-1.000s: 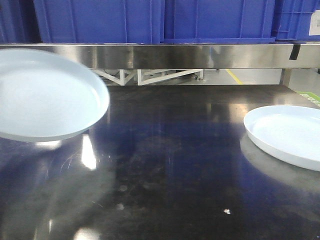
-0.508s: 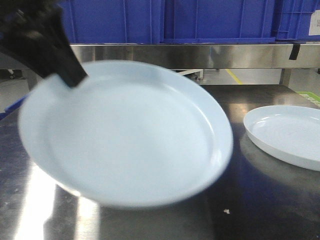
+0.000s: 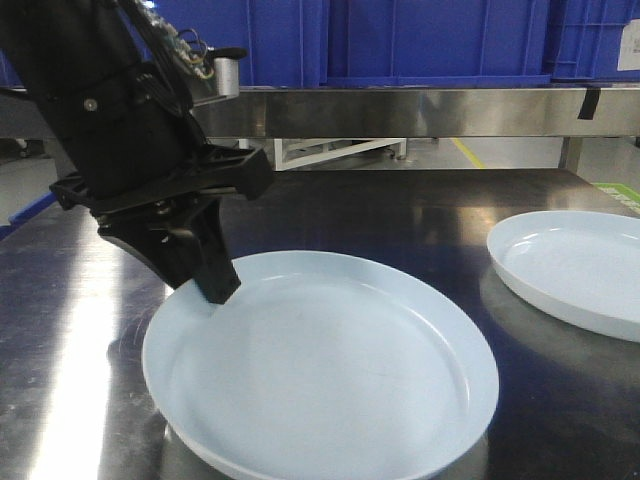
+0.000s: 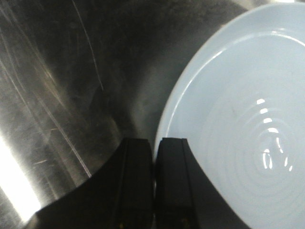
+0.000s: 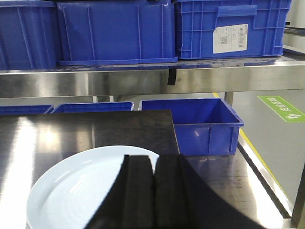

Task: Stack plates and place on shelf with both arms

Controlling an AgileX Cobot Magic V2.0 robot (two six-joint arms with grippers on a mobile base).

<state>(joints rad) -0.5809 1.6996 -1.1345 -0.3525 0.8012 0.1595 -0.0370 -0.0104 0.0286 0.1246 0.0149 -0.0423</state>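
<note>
Plate (image 3: 330, 390) rim pinched by left tool (image 3: 218, 288); arm slants steeply down.

Near plate (image 3: 330, 380): very pale blue-white, glossy, faint ringed white glints.
Far plate (image 3: 575, 265): same pale blue-white.
Table (image 3: 400, 215): dark scuffed steel, fine scratches, white glare streak, blue reflections.
Shelf (image 3: 420, 110): brushed silver; black tape patch (image 3: 590, 100) on front edge.
Crates (image 3: 430, 40) on shelf: deep blue, ribbed; one white label (image 5: 231, 39), black print.
Left fingers (image 4: 136, 183): matte black.
Floor sign (image 5: 281, 106) below shelf: green, white marks.
</note>
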